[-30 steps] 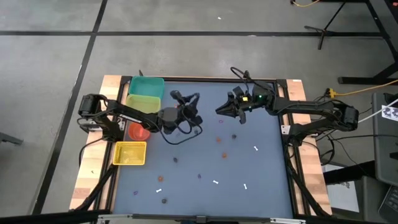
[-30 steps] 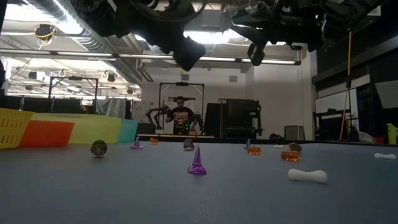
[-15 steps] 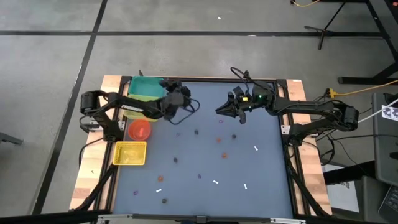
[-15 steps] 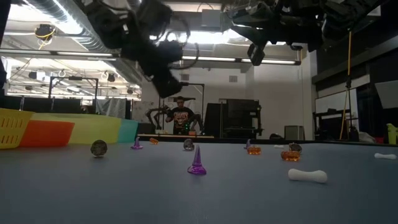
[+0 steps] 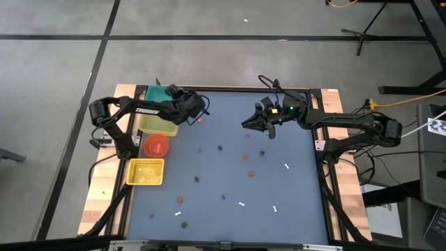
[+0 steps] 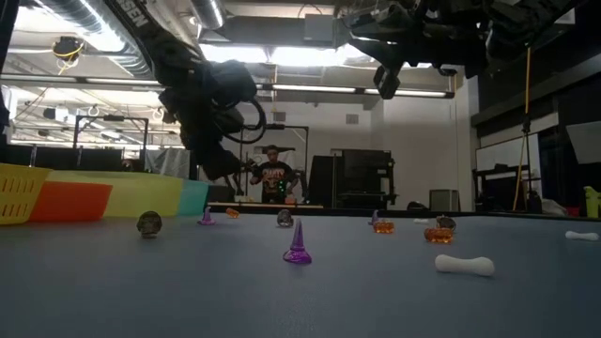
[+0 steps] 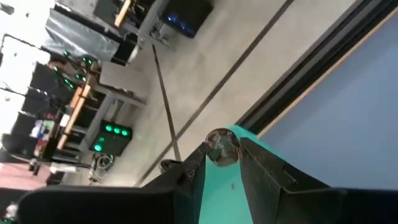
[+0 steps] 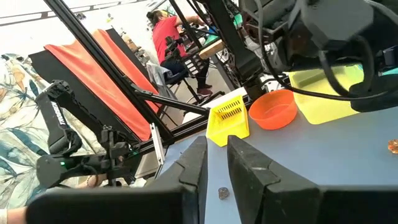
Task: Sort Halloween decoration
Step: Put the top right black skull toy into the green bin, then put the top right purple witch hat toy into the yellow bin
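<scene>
Four containers stood at the tabletop's [image 5: 293,195] left: one teal bin [image 5: 164,93], one yellow-green bin [image 5: 159,120], one red bowl [image 5: 156,145], one yellow basket [image 5: 146,171]. Loose trinkets: four white sticks [image 5: 286,166], about three orange pieces [image 5: 245,157], roughly eight dark or purple ones [image 5: 220,147]. One more round trinket [image 7: 222,148] sat in the left hand [image 5: 196,110].

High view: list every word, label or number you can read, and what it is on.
"TROSSEN": white letters on the left arm.
The white tag at the right edge: too small to read.
The left gripper, shut on a trinket, bears none.
Nothing else legible.
</scene>
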`<state>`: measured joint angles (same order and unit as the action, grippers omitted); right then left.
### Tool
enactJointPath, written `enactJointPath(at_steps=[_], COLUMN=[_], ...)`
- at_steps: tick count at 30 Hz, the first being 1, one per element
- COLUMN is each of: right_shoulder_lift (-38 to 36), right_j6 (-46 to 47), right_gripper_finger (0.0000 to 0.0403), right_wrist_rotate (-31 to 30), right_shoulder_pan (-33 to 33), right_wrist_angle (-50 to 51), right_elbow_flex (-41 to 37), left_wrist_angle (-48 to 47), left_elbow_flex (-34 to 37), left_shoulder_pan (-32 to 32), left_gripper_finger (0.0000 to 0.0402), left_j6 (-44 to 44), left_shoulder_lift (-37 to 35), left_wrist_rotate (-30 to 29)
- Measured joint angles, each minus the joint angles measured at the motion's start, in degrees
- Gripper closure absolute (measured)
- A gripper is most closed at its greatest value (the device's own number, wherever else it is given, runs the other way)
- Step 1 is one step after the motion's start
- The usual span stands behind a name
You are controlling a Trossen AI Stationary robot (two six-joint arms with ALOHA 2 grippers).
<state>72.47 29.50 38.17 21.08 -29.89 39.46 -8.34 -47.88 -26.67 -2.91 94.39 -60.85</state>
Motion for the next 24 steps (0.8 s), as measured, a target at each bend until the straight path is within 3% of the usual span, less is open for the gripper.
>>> enactJointPath(at_steps=[8, 17, 24], right_shoulder_lift=[0.0, 0.0, 0.0], right_j6=[0.0, 0.0, 0.0], right_gripper_finger=[0.0343, 0.0343, 0.0343], right_wrist_rotate=[0.0, 0.0, 2.0], right_shoulder_pan=[0.0, 0.0, 0.0], right_wrist_angle=[0.0, 0.0, 0.0], right_elbow_flex=[0.0, 0.0, 0.0], left_wrist_angle=[-0.7, -0.7, -0.7], left_elbow_flex=[0.0, 0.0, 0.0], left_shoulder_pan=[-1.5, -2.4, -2.3], left_gripper_finger=[0.0318, 0.0257, 0.0229], left_j6=[1.4, 1.6, 7.3], left_shoulder_lift=[0.0, 0.0, 0.0], left_wrist_rotate=[0.4, 0.3, 1.5])
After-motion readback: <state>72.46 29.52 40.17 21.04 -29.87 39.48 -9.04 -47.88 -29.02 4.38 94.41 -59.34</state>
